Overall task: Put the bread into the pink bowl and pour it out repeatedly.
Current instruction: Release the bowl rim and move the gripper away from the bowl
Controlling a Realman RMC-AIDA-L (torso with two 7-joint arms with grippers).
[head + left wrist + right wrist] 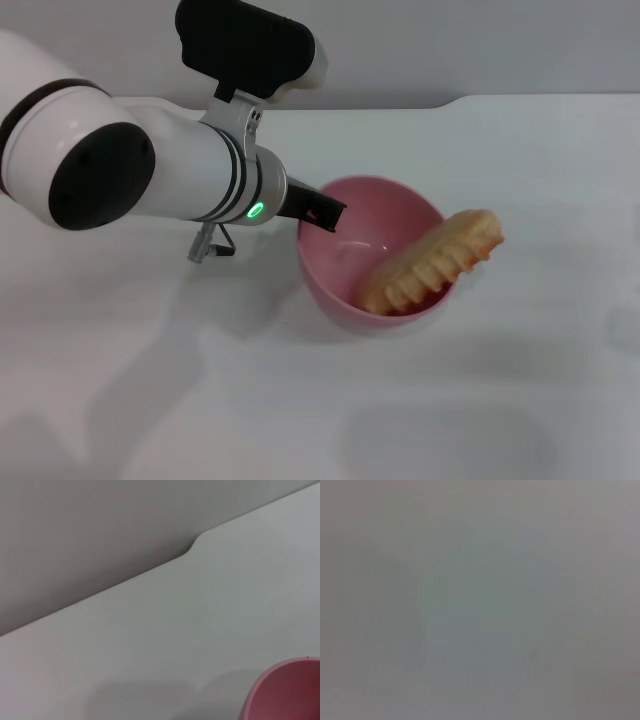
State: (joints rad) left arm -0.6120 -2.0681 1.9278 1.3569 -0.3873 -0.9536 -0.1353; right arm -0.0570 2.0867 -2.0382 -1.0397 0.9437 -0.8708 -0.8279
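The pink bowl [340, 280] is tilted in the middle of the white table, its opening facing up and toward me. The bread [435, 262], an orange-and-cream ridged loaf, lies slanted inside it, one end low in the bowl and the other sticking out over the right rim. My left gripper [322, 212] is shut on the bowl's left rim, with a dark finger [325, 211] showing inside the rim. A part of the bowl [285, 692] shows in the left wrist view. My right gripper is out of view; its wrist view shows only a blank grey surface.
The white table [200, 400] spreads all round the bowl. Its back edge has a notch [458, 100], also in the left wrist view [192, 546], with a grey wall behind. My left arm [120, 175] reaches in from the left.
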